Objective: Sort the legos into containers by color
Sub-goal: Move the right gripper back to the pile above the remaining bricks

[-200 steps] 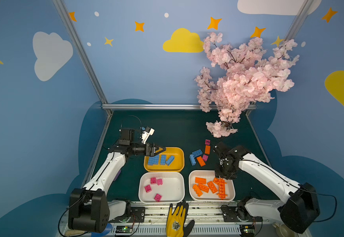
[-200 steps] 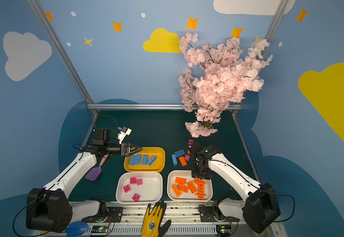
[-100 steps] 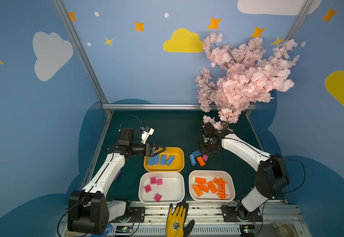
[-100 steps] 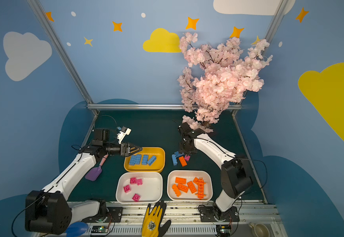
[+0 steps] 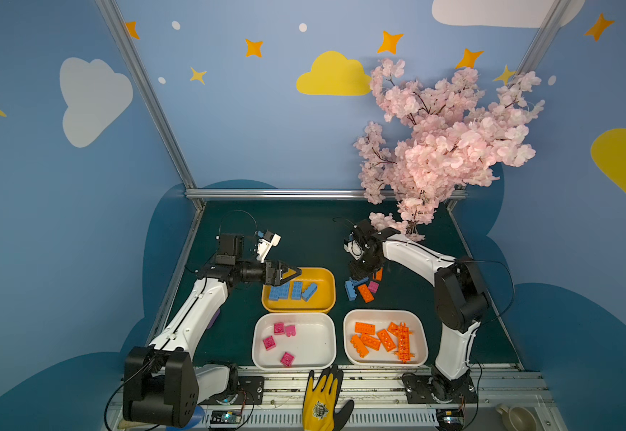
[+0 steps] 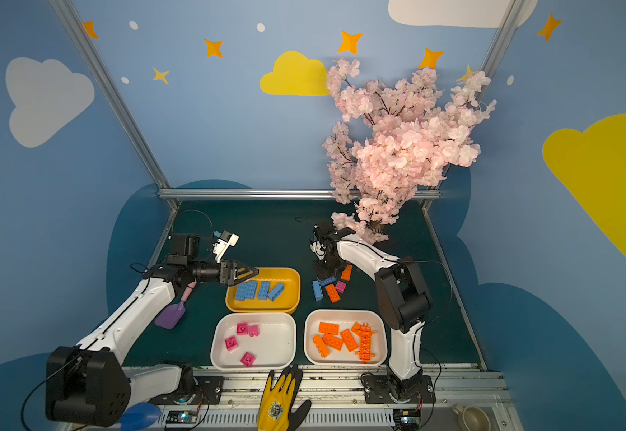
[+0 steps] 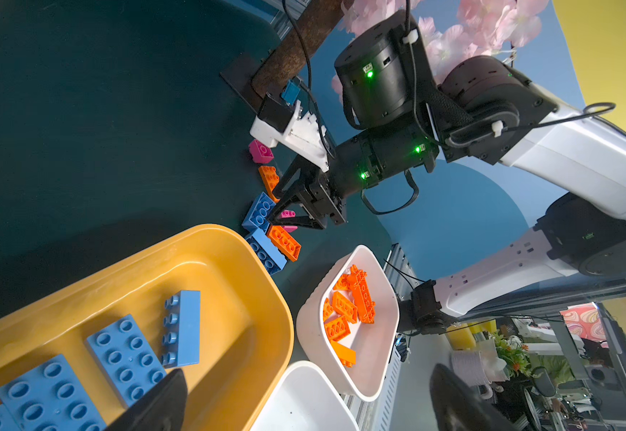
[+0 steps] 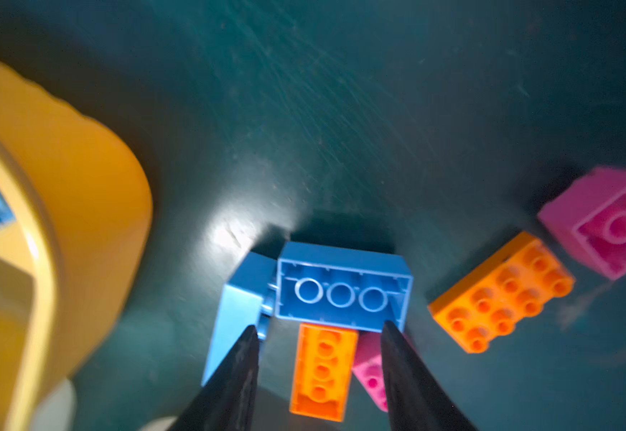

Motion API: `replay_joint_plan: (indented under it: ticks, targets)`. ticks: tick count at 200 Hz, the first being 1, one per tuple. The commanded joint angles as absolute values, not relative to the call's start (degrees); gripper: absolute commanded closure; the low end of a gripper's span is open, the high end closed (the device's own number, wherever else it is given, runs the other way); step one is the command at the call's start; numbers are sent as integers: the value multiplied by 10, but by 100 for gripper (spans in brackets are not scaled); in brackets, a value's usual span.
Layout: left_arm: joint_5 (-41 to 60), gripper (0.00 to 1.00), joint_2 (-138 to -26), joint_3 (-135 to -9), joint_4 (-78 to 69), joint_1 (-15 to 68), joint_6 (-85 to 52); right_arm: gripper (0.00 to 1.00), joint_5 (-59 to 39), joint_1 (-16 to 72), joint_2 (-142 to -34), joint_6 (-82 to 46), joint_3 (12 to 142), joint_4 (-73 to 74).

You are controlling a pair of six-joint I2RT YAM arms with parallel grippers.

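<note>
A yellow tray (image 5: 324, 278) holds blue legos (image 5: 296, 290). In front of it, one white tray (image 5: 313, 345) holds pink legos (image 5: 278, 328) and another white tray (image 5: 420, 330) holds orange ones (image 5: 364, 328). Loose legos lie on the mat to the right of the yellow tray: an upturned blue brick (image 8: 343, 287), an orange brick (image 8: 322, 369) and a pink one (image 8: 369, 369). My right gripper (image 8: 319, 325) hangs open just over this pile, its fingers either side of the orange brick. My left gripper (image 5: 296, 271) is open and empty over the yellow tray's back left corner.
A pink blossom tree (image 5: 442, 141) stands at the back right, close behind the right arm. A purple scoop (image 6: 171, 315) lies under the left arm. A yellow glove (image 5: 322, 399) rests on the front rail. More loose legos (image 8: 501, 294) lie beside the pile.
My right arm has swung from above the orange legos' tray back to the loose pile and come down over it. The left arm has not moved.
</note>
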State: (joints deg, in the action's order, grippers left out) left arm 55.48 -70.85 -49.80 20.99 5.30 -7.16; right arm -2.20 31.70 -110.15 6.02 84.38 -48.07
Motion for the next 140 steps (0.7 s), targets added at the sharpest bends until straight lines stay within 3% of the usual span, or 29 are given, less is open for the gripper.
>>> replay_joint_plan:
  ticks: [1,67,140]
  targets:
    - [555,1,-704,-485,216,52,-59,47,-32,305,-1107,249,858,-519]
    - [551,0,-711,-485,230,51,-41,38,-5,307,-1109,440,817,-455]
    - [548,1,-713,-483,237,51,-36,36,-14,315,-1130,471,815,-434]
